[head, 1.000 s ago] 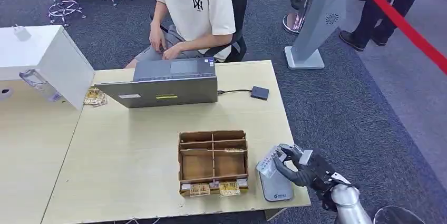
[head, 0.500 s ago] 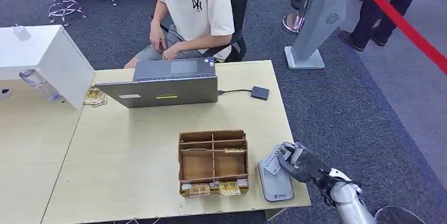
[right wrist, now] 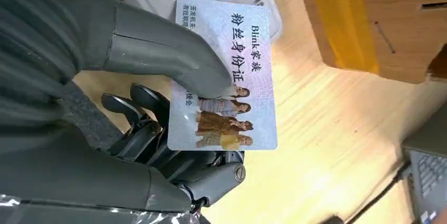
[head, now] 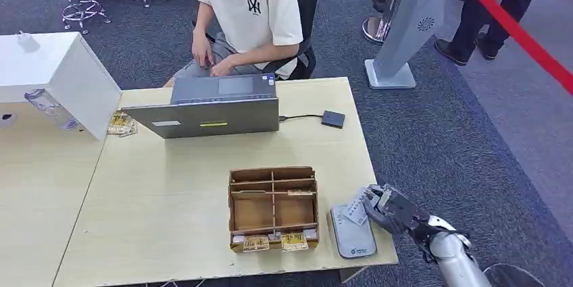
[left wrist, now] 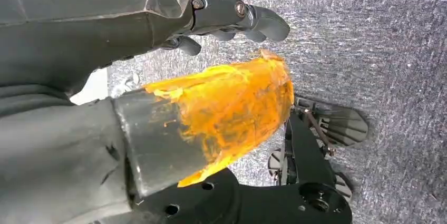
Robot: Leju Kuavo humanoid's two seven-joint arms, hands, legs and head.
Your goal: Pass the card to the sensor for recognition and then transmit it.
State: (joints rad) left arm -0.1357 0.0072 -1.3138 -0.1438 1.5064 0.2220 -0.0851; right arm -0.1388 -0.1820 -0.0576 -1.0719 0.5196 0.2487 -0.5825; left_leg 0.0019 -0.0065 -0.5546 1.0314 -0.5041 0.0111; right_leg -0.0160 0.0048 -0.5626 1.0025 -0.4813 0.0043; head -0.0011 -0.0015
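The printed card is grasped by the right robot hand just above the grey card sensor, beside the wooden box on the desk.

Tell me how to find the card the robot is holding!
Look at the wooden table, at its near right corner, where a flat grey sensor lies beside the brown divided box. Just above the sensor, the right hand pinches the card. It is pale and shiny, with printed writing and a small photo of people, unlike the gold packets in the box.
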